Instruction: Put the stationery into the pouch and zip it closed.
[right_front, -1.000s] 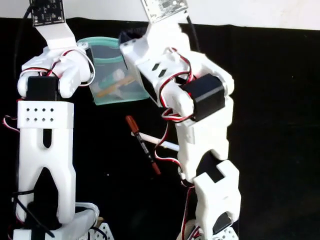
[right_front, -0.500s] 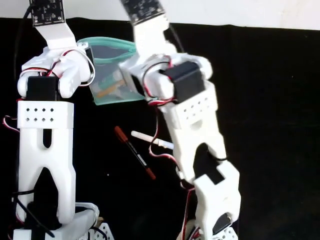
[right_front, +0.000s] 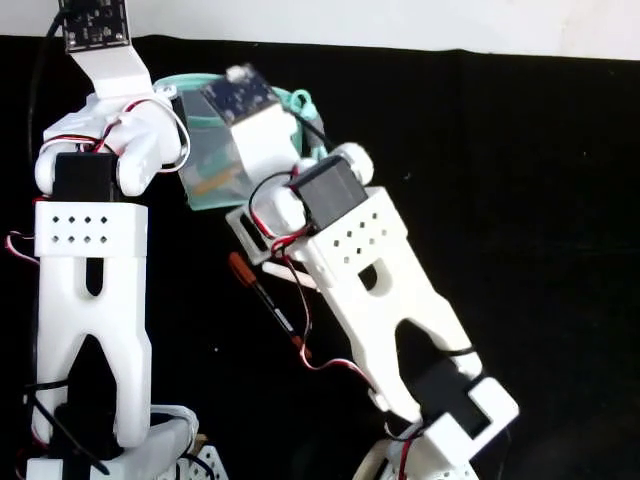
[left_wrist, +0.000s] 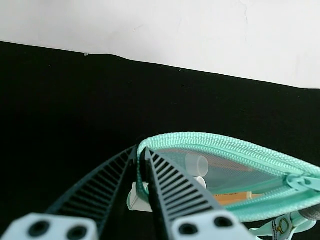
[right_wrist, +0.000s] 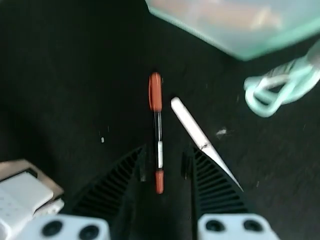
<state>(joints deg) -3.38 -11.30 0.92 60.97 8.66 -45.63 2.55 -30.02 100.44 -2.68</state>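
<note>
- Left wrist view: the left gripper (left_wrist: 141, 152) was clamped narrow on the end of the pouch (left_wrist: 235, 155), with its mint zipper rim pinched between the jaws.
- The pouch's mouth gaped, and through the mesh a white tube (left_wrist: 196, 163) and an orange stick (left_wrist: 232, 198) lay inside.
- Right wrist view: the right gripper (right_wrist: 166, 152) hung low over the black surface (right_wrist: 60, 75) with its jaws spread and nothing held.
- The red-capped pen (right_wrist: 157, 130) lay on the surface between those jaws, with the white pen (right_wrist: 192, 127) just beside it, angled away under one jaw.
- The pouch's looped cord (right_wrist: 272, 92) hung off to one side above the surface.
- High view: the pouch was at the far edge by the left arm, and both pens lay nearer, under the leaning right arm.
</note>
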